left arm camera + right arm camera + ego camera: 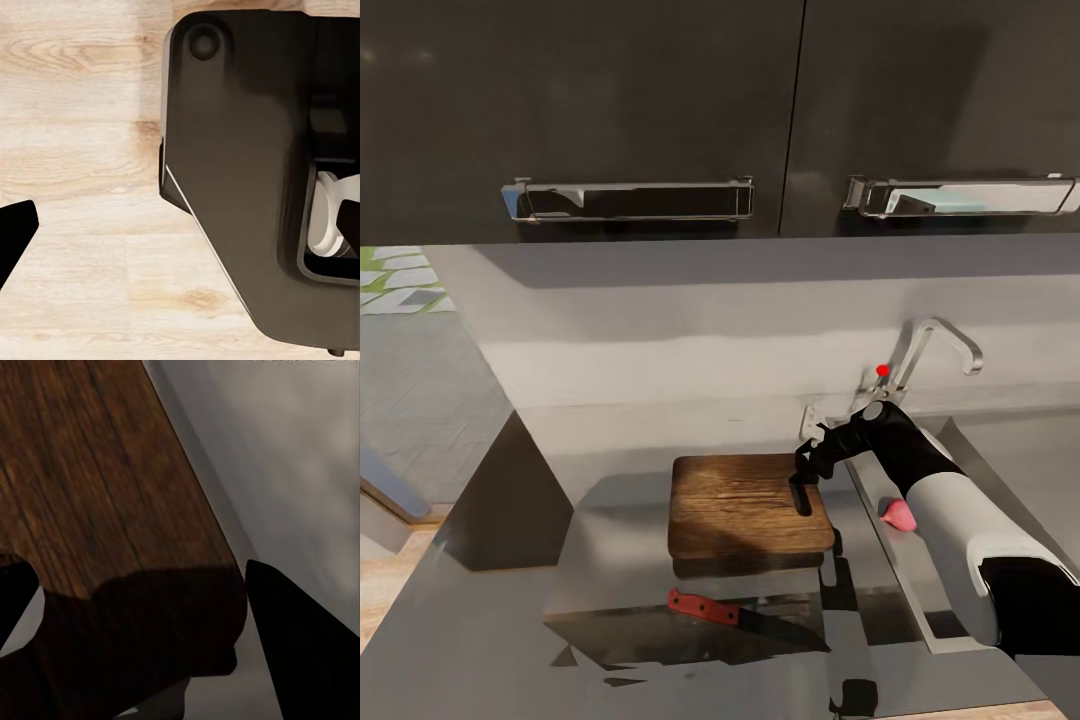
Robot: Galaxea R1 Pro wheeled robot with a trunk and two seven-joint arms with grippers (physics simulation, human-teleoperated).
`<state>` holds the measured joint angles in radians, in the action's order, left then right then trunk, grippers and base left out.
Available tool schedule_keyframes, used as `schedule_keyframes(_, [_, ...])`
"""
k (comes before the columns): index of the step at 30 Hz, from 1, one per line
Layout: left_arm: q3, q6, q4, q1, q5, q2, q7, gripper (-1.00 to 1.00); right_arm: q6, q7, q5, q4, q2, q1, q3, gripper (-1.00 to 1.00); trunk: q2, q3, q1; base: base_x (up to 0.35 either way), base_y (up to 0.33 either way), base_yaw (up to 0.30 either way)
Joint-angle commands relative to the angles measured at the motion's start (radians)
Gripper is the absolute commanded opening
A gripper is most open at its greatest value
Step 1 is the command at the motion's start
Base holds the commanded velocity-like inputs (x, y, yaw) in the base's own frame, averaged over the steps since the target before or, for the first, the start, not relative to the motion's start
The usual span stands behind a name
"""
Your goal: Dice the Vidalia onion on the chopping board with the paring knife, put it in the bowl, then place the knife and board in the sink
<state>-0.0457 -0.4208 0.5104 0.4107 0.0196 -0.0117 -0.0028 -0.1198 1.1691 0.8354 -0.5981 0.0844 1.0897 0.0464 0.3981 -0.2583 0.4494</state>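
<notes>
A dark wooden chopping board [750, 505] lies flat on the grey bench [510, 620], with the red-handled paring knife [732, 615] just in front of it, apart from it. Over the board's right end, by its handle slot, the right tool [804, 470] hangs with its fingers [300, 652] spread apart, straddling the board's corner and gripping it. Further right, the pink onion [899, 514] sits in the sink [1000, 450], beside the arm. The left tool [15, 236] is open.

grey countertop [610, 640] carries chopping board [745, 505], paring knife [735, 615] near it.
</notes>
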Motion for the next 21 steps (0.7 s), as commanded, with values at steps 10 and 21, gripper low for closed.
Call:
schedule_keyframes(10, [0.000, -0.001, 0.002, 0.000, 0.002, 0.000, 0.000, 1.00, -0.012, 0.006, -0.002, -0.003, 0.001, 0.000, 0.004, -1.00, 0.002, -0.002, 0.001, 0.000, 0.000, 0.000])
schedule_keyframes(21, [0.000, -0.001, 0.002, 0.000, 0.002, 0.000, 0.000, 1.00, -0.012, 0.005, -0.002, -0.003, 0.000, 0.000, 0.004, -1.00, 0.002, -0.002, 0.001, 0.000, 0.000, 0.000])
